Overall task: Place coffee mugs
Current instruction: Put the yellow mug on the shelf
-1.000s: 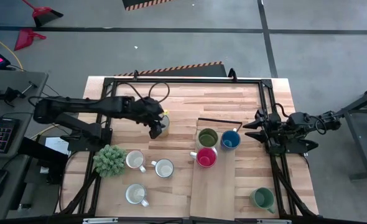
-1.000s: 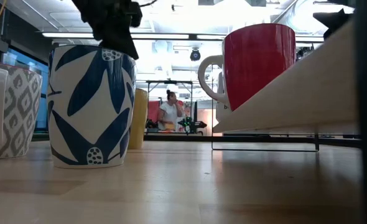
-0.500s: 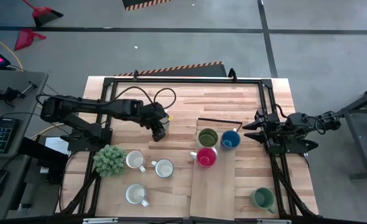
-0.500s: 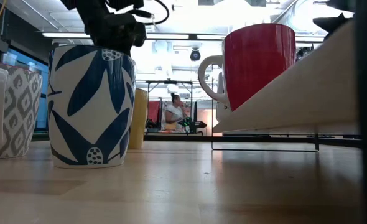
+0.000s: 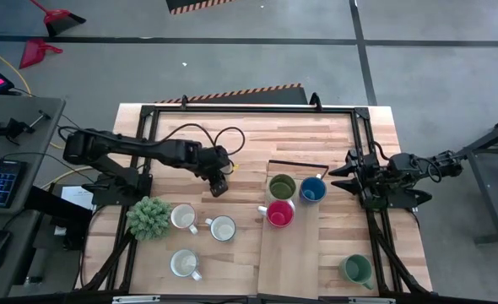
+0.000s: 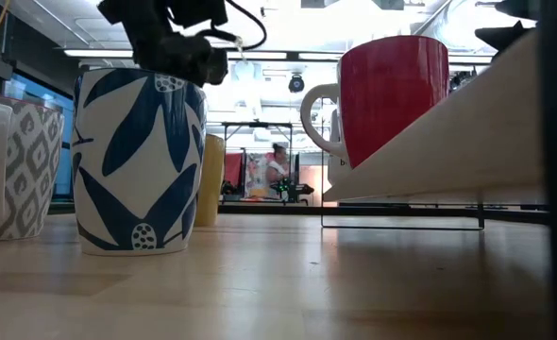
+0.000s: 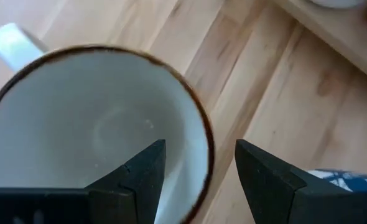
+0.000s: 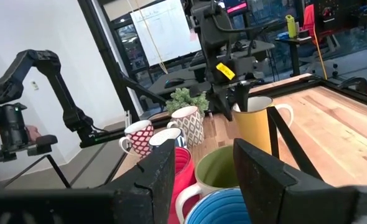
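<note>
One upright yellow mug [image 8: 257, 121], handle prob. twd back of table; left fingers [image 7: 199, 180] straddle rim, part open.

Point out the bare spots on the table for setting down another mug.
Bare wood lies between the red mug and the teal mug, and behind the left gripper. Crowded: beside the plant, among three white mugs.

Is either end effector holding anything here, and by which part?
Nothing is gripped. The left end effector stands open astride the rim of the yellow mug; the right end effector is open and empty.
</note>
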### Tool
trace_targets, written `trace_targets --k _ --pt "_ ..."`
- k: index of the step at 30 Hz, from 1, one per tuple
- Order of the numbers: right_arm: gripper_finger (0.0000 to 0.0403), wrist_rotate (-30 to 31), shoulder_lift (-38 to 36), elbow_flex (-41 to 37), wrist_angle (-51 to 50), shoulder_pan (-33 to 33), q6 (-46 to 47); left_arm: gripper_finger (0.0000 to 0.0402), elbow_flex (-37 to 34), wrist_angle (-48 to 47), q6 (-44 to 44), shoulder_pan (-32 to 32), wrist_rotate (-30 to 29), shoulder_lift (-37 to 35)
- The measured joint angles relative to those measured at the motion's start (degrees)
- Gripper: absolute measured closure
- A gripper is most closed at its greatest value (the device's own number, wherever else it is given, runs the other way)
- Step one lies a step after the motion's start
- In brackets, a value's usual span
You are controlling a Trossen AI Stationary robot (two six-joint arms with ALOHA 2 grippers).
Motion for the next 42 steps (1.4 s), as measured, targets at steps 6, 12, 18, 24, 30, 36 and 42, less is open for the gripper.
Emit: trace_targets --k 6,12,18,24,30,36,42 --pt "0.0256 -0.08 0.0 0.0 -0.01 0.01 0.0 0.0218 0.0 0.27 0.14 0.02 -0.47 3.52" --pt "0.0256 -0.35 0.01 0.0 -0.02 0.01 0.15 0.0218 0.2 0.63 0.57 0.02 -2.37 5.22" --pt "0.0256 -0.48 0.02 0.0 -0.01 0.0 0.15 0.0218 0.02 2.54 2.04 0.2 -3.07 5.45" --pt "0.0256 -0.7 0.02 0.0 -0.01 0.0 0.17 0.0218 -0.07 4.45 3.5 0.19 -2.48 6.46" --pt "0.0256 -0.72 0.02 0.0 -0.08 0.0 0.17 0.0221 0.11 4.66 3.7 0.17 -3.19 8.07" --pt "0.0256 -0.7 0.0 0.0 -0.16 0.0 0.17 0.028 0.2 4.58 5.41 0.17 -3.99 8.87" --pt "0.0256 -0.7 0.01 0.0 -0.16 0.01 0.11 0.0376 1.31 3.92 6.3 0.32 -3.24 9.1"
